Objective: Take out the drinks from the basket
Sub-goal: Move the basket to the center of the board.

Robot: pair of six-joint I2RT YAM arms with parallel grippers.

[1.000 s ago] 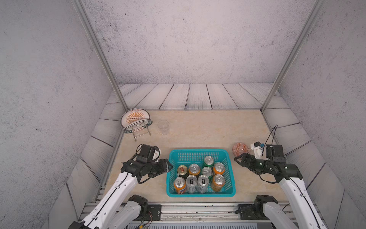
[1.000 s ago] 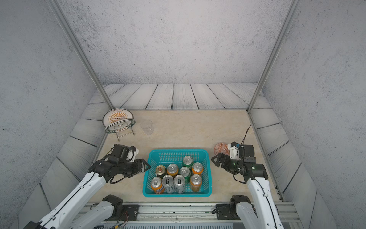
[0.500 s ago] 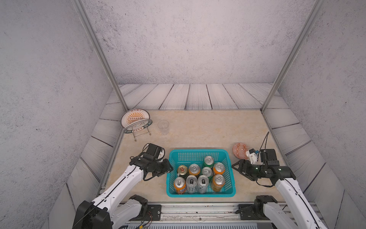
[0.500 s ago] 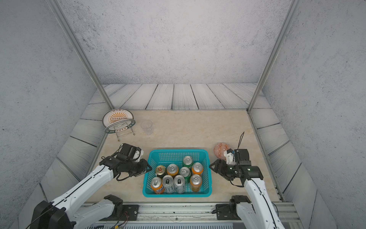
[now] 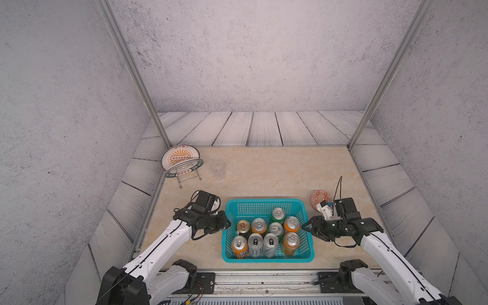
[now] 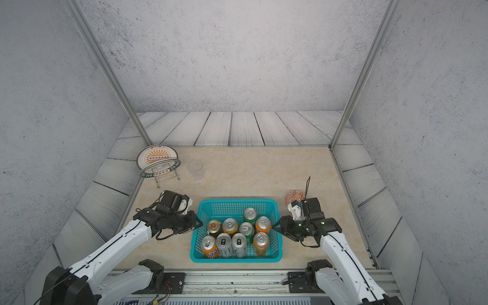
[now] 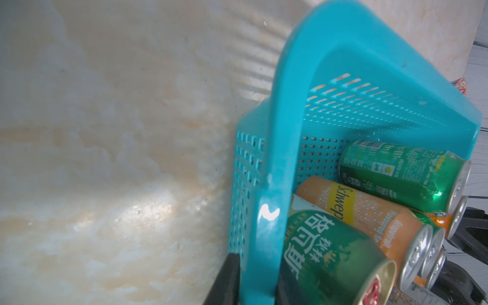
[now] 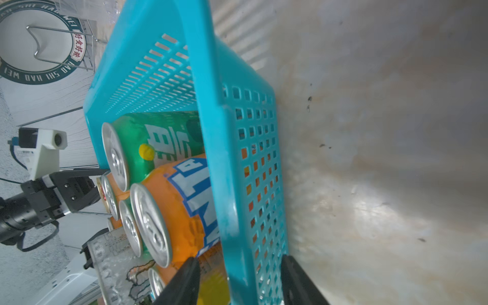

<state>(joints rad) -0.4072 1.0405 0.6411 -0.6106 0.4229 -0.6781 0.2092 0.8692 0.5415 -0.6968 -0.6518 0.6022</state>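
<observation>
basket (image 5: pixel 264 202): nine cans (image 5: pixel 259 224) upright | left gripper (image 5: pixel 227 223) clamps it | right gripper (image 5: pixel 306 227) — astride it, seemingly loose

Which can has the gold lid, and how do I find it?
Find the turquoise basket on the tan table. On the side where the left gripper pinches its rim, two cans stand by that wall; the gold-topped can is the rear one, behind the orange can. Its body is dark green, and every other can has a silver top.
</observation>
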